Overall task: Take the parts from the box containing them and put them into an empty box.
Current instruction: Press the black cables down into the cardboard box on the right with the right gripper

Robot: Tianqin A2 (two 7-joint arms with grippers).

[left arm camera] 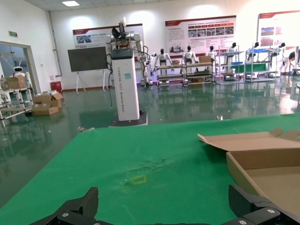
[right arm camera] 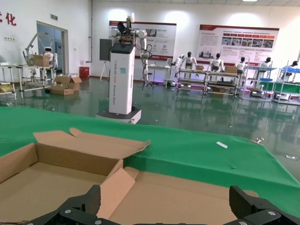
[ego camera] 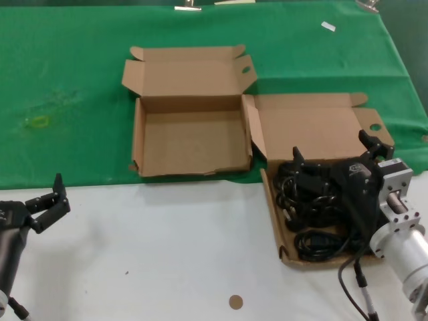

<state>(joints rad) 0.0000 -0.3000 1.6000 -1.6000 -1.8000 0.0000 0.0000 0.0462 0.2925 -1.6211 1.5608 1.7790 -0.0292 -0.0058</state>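
Observation:
The parts (ego camera: 314, 200), a tangle of black cords with plugs, lie in the box containing them (ego camera: 273, 207) at the right, its broad lid (ego camera: 314, 130) folded back. My right gripper (ego camera: 334, 148) hovers open over the far end of the pile, gripping nothing. In the right wrist view that gripper (right arm camera: 167, 201) faces the lid panel (right arm camera: 197, 192), and the cords are hidden below it. The empty box (ego camera: 190, 140) stands to the left, lid up, and also shows as the empty box (left arm camera: 262, 164). My left gripper (ego camera: 57, 200) waits open at the near left, seen as the left gripper (left arm camera: 164, 201).
The empty box rests on a green cloth (ego camera: 80, 67) that covers the far half of the table. The near half is white tabletop (ego camera: 167, 247) with a small brown disc (ego camera: 235, 301). The cloth carries a yellowish mark (ego camera: 38, 121) and a white tag (ego camera: 328, 26).

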